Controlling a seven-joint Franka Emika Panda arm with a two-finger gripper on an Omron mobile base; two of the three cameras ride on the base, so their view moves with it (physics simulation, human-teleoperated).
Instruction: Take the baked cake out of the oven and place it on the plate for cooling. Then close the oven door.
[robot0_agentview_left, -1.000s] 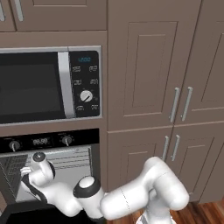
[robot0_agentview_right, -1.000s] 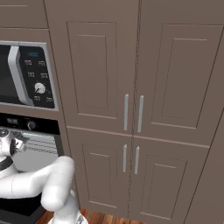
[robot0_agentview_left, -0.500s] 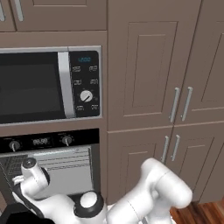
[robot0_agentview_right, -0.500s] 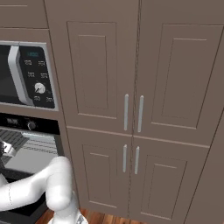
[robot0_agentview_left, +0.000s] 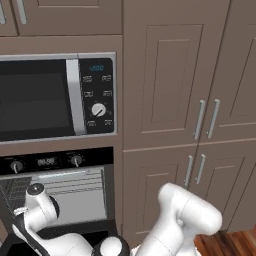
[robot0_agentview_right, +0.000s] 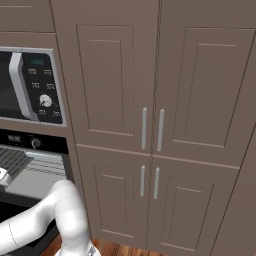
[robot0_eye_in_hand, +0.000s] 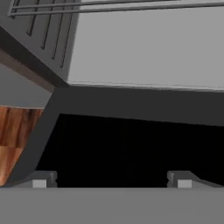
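The oven stands with its grey racked inside showing, below a black strip with two knobs and a display. In the hand view the oven door hangs down as a wide black panel in front of the grey oven floor. My gripper hovers over that door, open, its fingertips far apart with nothing between them. My wrist sits low at the oven's left side. The cake and the plate are out of view.
A silver-trimmed microwave sits right above the oven. Tall brown cabinet doors with bar handles fill the wall to the right. Wood floor shows left of the door, and a wire rack lies at the oven's upper left.
The arm has swung lower and further left in front of the oven. The elbow dropped, and the hand slid out of the right base view's left edge.
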